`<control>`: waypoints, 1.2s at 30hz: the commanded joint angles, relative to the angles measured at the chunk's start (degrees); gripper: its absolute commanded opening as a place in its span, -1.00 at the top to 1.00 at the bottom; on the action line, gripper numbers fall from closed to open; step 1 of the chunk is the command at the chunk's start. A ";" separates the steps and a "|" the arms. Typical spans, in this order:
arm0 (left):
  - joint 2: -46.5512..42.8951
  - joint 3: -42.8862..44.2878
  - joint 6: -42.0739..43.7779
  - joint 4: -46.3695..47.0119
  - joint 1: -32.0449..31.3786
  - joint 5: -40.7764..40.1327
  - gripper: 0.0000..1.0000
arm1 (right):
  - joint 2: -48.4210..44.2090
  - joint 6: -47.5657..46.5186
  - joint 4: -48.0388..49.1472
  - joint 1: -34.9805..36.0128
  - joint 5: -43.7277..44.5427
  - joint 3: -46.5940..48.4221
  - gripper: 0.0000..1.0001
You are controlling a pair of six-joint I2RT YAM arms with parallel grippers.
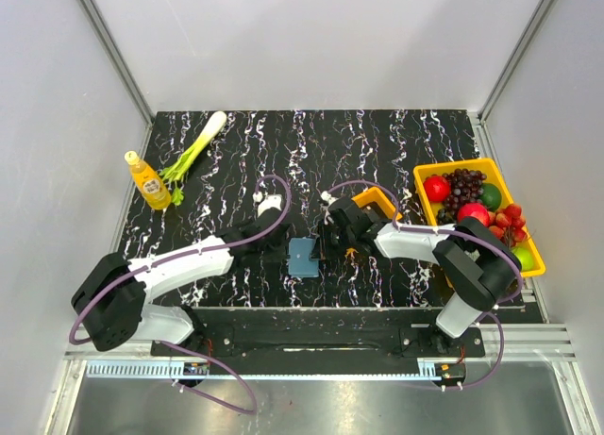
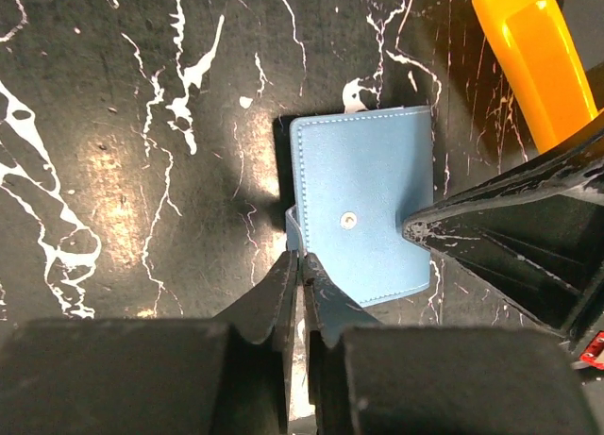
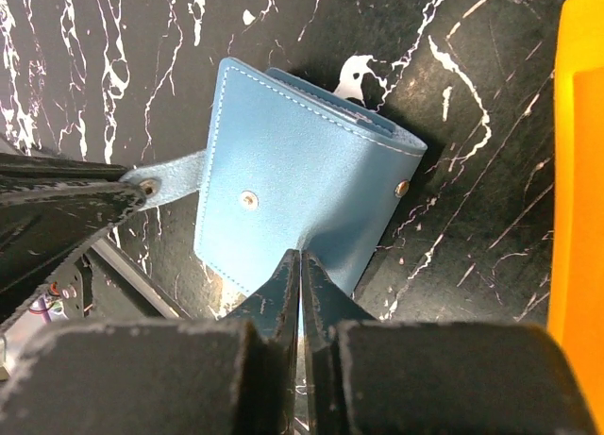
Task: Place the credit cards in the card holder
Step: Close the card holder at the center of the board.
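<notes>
Card holder [image 1: 304, 257], the flat blue stitched wallet, sits folded on the black marbled desk [image 1: 377, 142] right between both hands. The left hand [image 2: 300, 262] is clenched on its unsnapped strap [image 3: 175, 175]. The right hand [image 3: 300, 258] is clenched at the opposite edge, pinching or pinning, can't tell. My guess: one braces it while the other tugs the flap open.

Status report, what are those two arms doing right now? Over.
Left hand shut on card holder strap. Right hand shut on its opposite edge. No loose cards visible. Orange tray beside, not touching.
</notes>
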 commanded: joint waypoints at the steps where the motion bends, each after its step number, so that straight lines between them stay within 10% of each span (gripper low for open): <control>1: -1.06 -1.34 0.02 4.64 0.35 3.21 0.81 | -0.41 0.08 1.91 -0.15 -1.79 0.23 0.87; 21: -0.45 -1.26 -0.33 4.03 1.05 4.44 0.29 | -0.06 1.31 3.41 -0.06 -3.11 0.23 0.84; 36: 1.84 0.42 -0.33 2.09 1.14 3.38 0.59 | 0.21 1.40 3.49 -0.06 -3.37 0.50 0.83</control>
